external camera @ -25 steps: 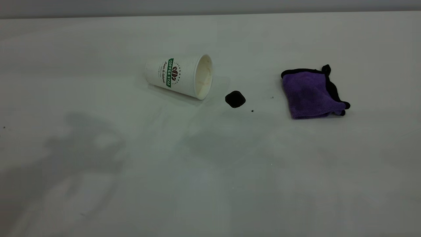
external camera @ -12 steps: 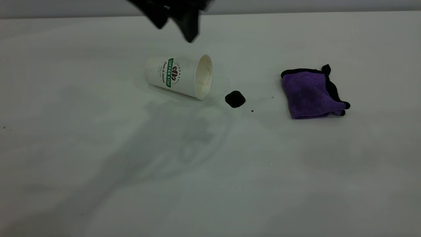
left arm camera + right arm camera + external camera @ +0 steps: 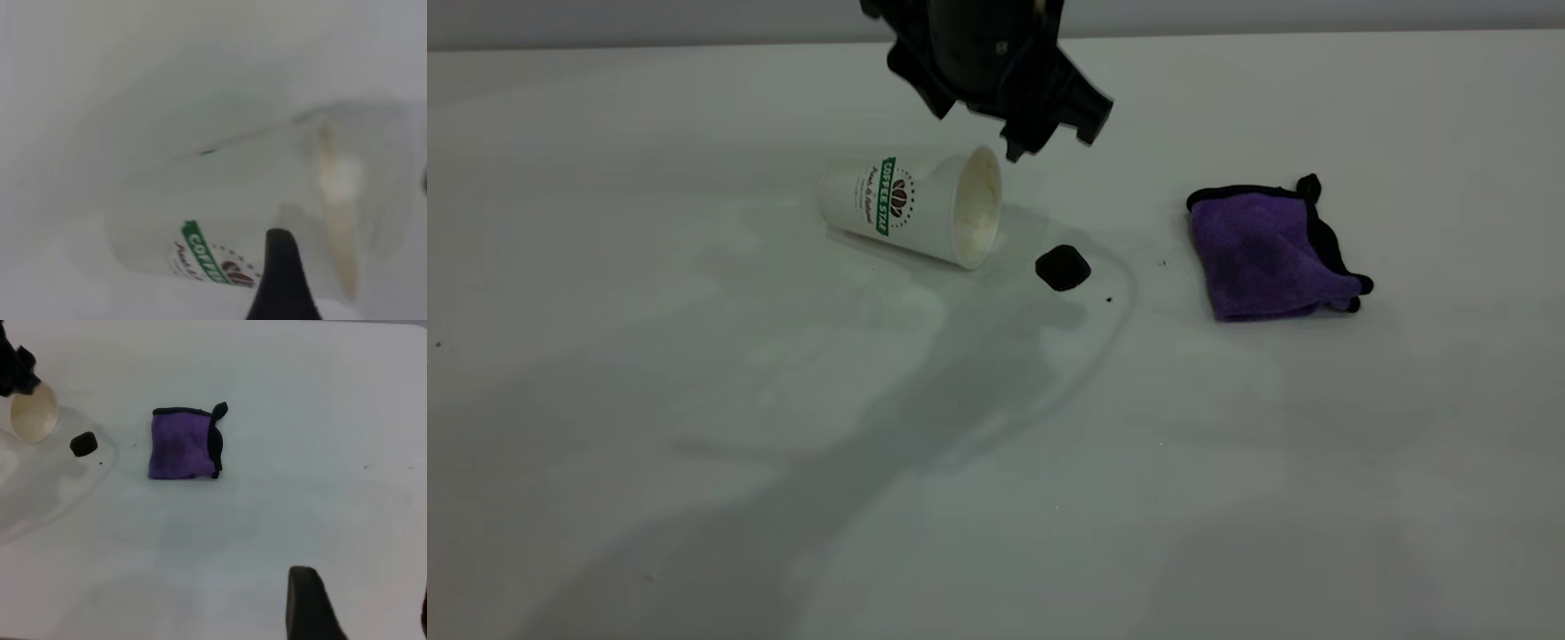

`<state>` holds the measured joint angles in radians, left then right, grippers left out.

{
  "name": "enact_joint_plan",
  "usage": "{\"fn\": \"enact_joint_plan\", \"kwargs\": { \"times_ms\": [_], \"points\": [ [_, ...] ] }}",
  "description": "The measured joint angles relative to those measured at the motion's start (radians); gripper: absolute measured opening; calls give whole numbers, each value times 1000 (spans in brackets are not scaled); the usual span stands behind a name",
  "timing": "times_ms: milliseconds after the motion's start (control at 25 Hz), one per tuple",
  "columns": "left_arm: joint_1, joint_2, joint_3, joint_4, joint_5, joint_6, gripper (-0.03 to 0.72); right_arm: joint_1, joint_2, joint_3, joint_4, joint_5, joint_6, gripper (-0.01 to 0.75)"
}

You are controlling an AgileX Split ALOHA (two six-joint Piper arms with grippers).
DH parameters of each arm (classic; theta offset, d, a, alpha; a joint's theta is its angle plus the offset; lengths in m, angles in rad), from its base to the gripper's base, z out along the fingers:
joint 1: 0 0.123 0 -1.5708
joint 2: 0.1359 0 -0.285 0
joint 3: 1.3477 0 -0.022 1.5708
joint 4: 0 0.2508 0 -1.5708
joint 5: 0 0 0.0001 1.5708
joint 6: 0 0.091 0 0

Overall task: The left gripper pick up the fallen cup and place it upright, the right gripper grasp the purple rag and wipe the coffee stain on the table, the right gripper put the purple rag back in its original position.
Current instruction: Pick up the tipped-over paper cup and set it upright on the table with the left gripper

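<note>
The cup (image 3: 907, 204) lies on its side on the table (image 3: 694, 462), mouth toward the coffee stain (image 3: 1063, 268). The purple rag (image 3: 1263, 253) lies folded to the right of the stain. My left gripper (image 3: 1049, 142) hangs just above and behind the cup's mouth, open and empty. In the left wrist view the cup (image 3: 220, 220) fills the frame, blurred, close below the left gripper (image 3: 352, 207). My right gripper (image 3: 360, 593) is open and empty, high above the table and far from the rag (image 3: 180, 443). The right wrist view also shows the stain (image 3: 83, 444) and the cup's mouth (image 3: 33, 413).
A few tiny dark specks (image 3: 1109, 300) lie near the stain. The left arm's shadow (image 3: 960, 382) falls across the table's middle. The table's back edge (image 3: 1227, 34) meets a grey wall.
My left gripper has come into the exterior view from the top and moved down and right, to just above the cup's mouth. The cup, stain and rag have not moved.
</note>
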<state>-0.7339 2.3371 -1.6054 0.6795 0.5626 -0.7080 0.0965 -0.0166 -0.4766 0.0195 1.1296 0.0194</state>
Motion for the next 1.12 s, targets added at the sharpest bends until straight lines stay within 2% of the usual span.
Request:
{"fn": "enact_joint_plan", "kwargs": {
  "times_ms": [280, 600, 920, 1000, 1120],
  "points": [
    [-1, 66, -1, 204, -3, -211, 589, 0, 0, 0, 0, 0, 0, 440],
    [-1, 100, -1, 261, -15, -271, 589, 0, 0, 0, 0, 0, 0, 440],
    [-1, 153, -2, 316, 44, -327, 585, 0, 0, 0, 0, 0, 0, 440],
    [-1, 157, -2, 337, 56, -352, 563, 0, 0, 0, 0, 0, 0, 440],
    [-1, 157, -3, 354, 77, -372, 466, 0, 0, 0, 0, 0, 0, 440]
  ]
}}
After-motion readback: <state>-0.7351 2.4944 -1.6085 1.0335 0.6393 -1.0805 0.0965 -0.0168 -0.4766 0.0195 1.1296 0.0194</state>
